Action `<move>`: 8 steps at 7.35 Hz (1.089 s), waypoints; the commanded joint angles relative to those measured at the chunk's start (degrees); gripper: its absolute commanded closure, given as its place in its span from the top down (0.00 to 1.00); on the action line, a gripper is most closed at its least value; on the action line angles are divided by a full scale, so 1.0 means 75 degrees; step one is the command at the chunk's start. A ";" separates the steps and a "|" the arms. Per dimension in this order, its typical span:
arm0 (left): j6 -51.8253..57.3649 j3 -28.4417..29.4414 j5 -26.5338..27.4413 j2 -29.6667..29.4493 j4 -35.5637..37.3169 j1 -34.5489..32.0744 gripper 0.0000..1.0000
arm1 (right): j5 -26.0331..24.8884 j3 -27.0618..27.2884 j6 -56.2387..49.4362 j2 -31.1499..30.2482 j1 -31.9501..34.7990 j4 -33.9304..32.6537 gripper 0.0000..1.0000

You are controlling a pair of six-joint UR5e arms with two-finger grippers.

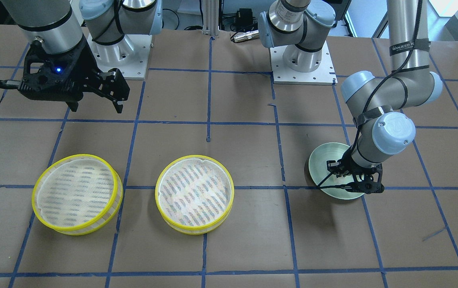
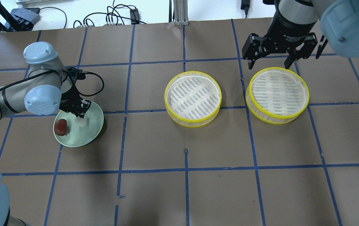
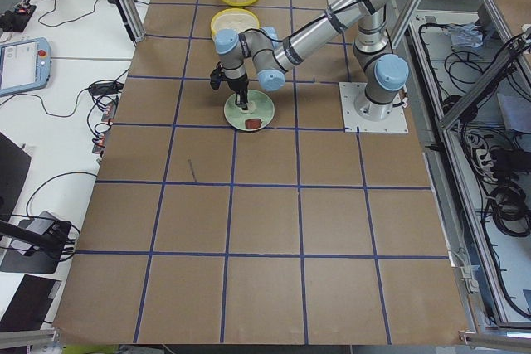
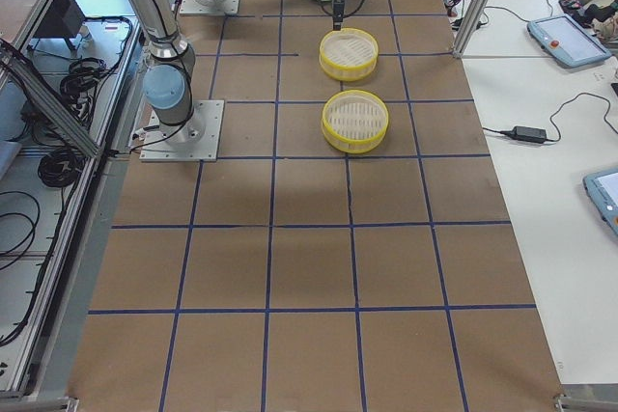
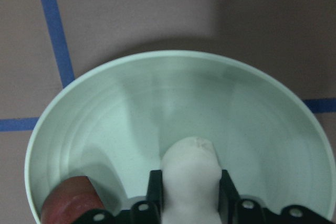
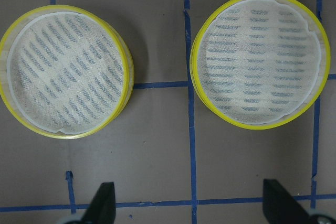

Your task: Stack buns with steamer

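Note:
A pale green plate (image 2: pixel 93 133) sits at the table's left and holds both buns. My left gripper (image 2: pixel 81 115) reaches down into it and is shut on the white oblong bun (image 2: pixel 82 122). The left wrist view shows this white bun (image 5: pixel 190 169) clamped between the two black fingers (image 5: pixel 155 188). The glossy reddish-brown bun (image 2: pixel 61 127) lies loose on the plate beside it, also showing in the left wrist view (image 5: pixel 68 201). Two yellow-rimmed steamer trays (image 2: pixel 193 99) (image 2: pixel 277 95) with white mesh liners stand empty. My right gripper (image 2: pixel 269 64) is open and empty, held high beyond the right tray.
The table is brown paper with a grid of blue tape lines. The two arm bases (image 1: pixel 121 60) (image 1: pixel 303 64) stand on the robot's side. Cables (image 2: pixel 116 15) lie off the table's far edge. A black cable (image 2: pixel 94 84) loops from my left wrist.

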 commanded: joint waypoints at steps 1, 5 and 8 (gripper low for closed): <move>-0.1234 0.1568 -0.0751 0.0296 -0.1543 -0.0692 0.00 | -0.0027 -0.0015 -0.0004 0.0000 0.0000 0.0009 1.00; -0.5158 0.3054 -0.1901 -0.0227 -0.1702 -0.3337 0.01 | -0.0039 0.0043 -0.0016 -0.0012 -0.0023 0.0021 1.00; -0.6095 0.3043 -0.2444 -0.1445 -0.0383 -0.4316 0.02 | -0.0051 0.0043 -0.0016 -0.0023 -0.0023 0.0009 1.00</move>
